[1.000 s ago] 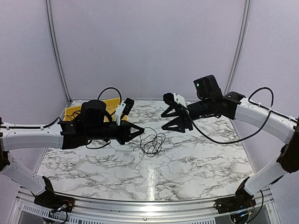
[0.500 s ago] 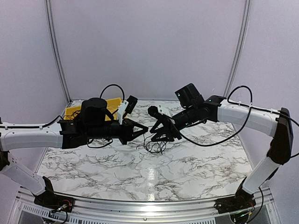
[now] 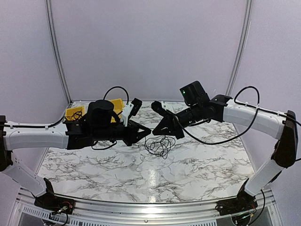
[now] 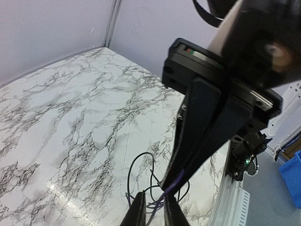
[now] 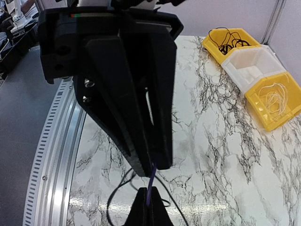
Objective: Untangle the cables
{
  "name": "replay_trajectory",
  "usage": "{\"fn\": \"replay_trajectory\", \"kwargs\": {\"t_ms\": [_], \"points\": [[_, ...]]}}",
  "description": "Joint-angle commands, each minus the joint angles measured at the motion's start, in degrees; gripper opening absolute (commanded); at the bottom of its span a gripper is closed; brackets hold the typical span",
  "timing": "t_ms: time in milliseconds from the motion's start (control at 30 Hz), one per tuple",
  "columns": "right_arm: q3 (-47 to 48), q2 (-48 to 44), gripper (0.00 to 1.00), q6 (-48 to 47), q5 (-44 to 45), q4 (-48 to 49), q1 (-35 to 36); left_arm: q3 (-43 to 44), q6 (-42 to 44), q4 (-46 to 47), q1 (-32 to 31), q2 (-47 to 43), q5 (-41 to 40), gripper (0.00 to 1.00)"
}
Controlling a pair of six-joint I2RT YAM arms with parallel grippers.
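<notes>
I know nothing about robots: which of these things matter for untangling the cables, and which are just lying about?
Part of the job:
- cables, heaped loosely
- purple strand, running between both claws
- left claw
- right claw

Lying about, untouched:
- yellow bins
- white bin
- marble table

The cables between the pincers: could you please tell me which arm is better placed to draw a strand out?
Right, probably: the right pincer is shut on a thin strand of the cables, while the left pincer has its fingers apart, not clamping it.
</notes>
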Motion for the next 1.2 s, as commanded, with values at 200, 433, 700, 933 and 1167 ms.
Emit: {"fn": "replay_trajectory", "kwargs": {"t_ms": [200, 433, 700, 933, 1167], "points": [[2.83, -4.51, 0.0, 1.82, -6.46, -1.14, -0.61, 3.54, -2.88, 9.69, -0.31, 11.65, -19.61, 0.25], [6.43, -6.91, 0.0, 0.85, -13.05, -5.38, -1.39, 2.25, -9.19, 29.9, 0.11, 23.16, -27.3, 0.25], [15.42, -11.07, 0.0, -1.09, -14.47, -11.75, -4.37, 6.82, -13.84, 32.1, 0.34, 35.92, -25.4, 0.04], [25.29, -14.52, 0.0, 0.73, -16.01, -12.18, -9.7, 4.64, -16.8, 32.56, 1.7, 39.73, -24.17, 0.04], [22.13, -14.93, 0.0, 2.7, -12.29, -9.0, -11.72, 2.07, -15.32, 32.82, 2.11, 36.29, -21.9, 0.12]]}}
